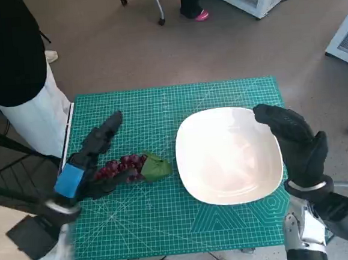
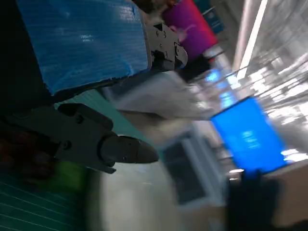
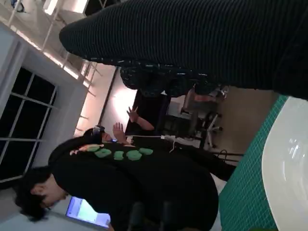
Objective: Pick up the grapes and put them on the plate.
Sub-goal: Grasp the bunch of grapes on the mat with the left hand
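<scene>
1. I see the grapes [image 1: 121, 165] lying on the green mat [image 1: 169, 226] of the bench, just left of the white plate [image 1: 227, 156], with a green leaf [image 1: 156, 167] between them.
2. My left hand [image 1: 95, 157] is above the grapes and does not touch them, fingers apart; it does not grip them.
3. My right hand [image 1: 292, 139] hovers at the plate's right rim, fingers spread, holding nothing.
</scene>
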You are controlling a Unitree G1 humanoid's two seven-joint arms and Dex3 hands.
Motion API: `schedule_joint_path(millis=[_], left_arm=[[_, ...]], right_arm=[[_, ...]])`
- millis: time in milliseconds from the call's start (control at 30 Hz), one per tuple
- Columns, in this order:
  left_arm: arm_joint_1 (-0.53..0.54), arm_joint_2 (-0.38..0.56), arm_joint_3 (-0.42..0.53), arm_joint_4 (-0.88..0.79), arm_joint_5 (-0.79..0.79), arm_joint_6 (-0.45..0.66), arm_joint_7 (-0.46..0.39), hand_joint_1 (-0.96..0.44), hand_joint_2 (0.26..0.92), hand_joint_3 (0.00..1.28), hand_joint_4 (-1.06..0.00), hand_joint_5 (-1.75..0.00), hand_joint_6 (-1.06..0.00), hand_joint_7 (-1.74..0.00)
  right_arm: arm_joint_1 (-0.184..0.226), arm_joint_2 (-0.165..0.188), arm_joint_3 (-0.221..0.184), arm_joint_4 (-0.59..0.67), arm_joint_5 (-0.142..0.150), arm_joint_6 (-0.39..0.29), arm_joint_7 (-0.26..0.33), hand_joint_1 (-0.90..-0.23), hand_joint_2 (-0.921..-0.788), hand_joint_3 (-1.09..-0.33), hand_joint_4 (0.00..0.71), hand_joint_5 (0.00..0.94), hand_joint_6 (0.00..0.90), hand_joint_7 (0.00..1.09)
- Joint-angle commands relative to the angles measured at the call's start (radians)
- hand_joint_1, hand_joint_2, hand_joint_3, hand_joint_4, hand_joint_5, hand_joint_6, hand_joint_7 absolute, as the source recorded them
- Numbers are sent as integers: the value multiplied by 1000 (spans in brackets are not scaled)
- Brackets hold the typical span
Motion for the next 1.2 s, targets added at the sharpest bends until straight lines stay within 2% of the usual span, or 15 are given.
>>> schedule_joint_path(millis=[33, 200, 400, 667, 1200], left_arm=[[28, 51, -24, -103, 166, 75, 44, -639, 878, 10, -8, 1, -120, -52], [44, 61, -68, -192, 302, 211, 51, -632, 830, 1, 0, 1, -107, -35], [36, 45, -136, -245, 407, 377, 36, -559, 760, 1, 1, 1, -118, -29], [7, 44, -212, -213, 483, 454, 52, -503, 720, 0, 1, 1, -159, -35], [-92, 34, -342, -99, 605, 583, 44, -504, 720, 1, -4, -1, -194, -15]], right_arm=[[13, -1, 4, 6, -7, 15, -10, -428, -921, -565, 610, 1, 561, 1], [13, -1, 4, 4, -10, 11, -14, -427, -921, -565, 610, 1, 561, 1], [15, 0, 4, 3, -10, 8, -14, -428, -921, -565, 610, 1, 561, 1], [18, -1, 3, 3, -8, 6, -10, -427, -921, -565, 610, 1, 561, 1], [23, -3, 2, 0, -9, 10, -13, -428, -921, -566, 609, 1, 560, 1]])
